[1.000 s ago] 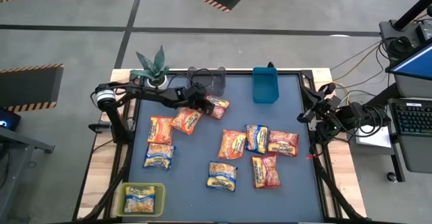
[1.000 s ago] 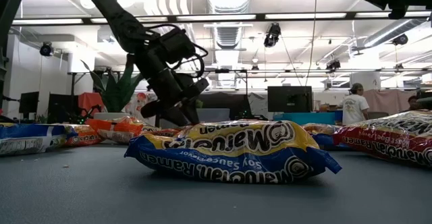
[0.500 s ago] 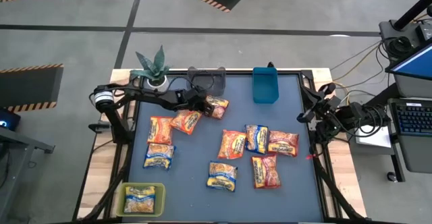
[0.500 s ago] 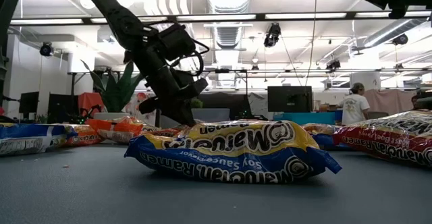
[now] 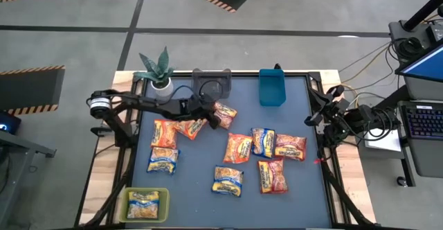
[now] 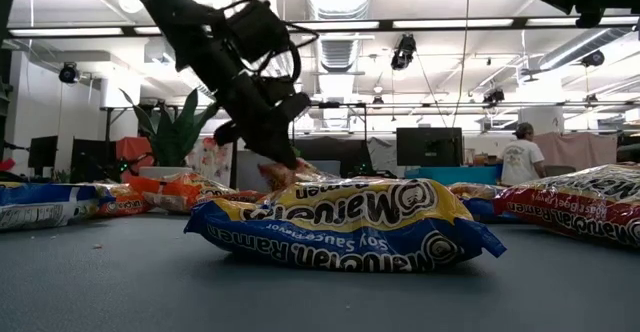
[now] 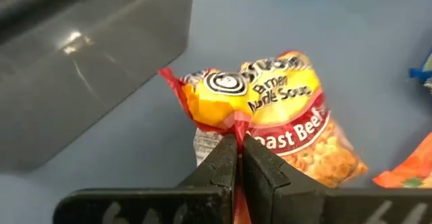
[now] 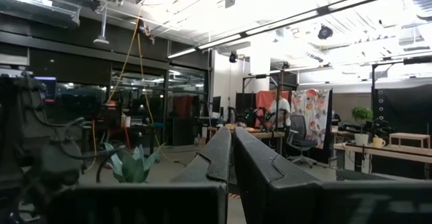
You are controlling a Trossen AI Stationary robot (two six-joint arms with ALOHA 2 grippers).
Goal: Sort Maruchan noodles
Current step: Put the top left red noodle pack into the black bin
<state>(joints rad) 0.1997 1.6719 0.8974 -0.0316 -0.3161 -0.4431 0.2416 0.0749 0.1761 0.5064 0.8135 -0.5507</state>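
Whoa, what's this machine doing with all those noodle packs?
It's sorting ramen. The left end effector is shut on the edge of a red-and-yellow packet beside the grey bin at the table's far side. The other packets lie scattered, with one in the green bin. The right end effector waits, shut, at the table's edge.

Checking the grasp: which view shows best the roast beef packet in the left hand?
The left wrist view: the left hand is shut on the roast beef packet at its crimped edge, label readable. The high view shows it small, partly under the arm. The low view shows only a sliver. The right wrist view shows none of it.
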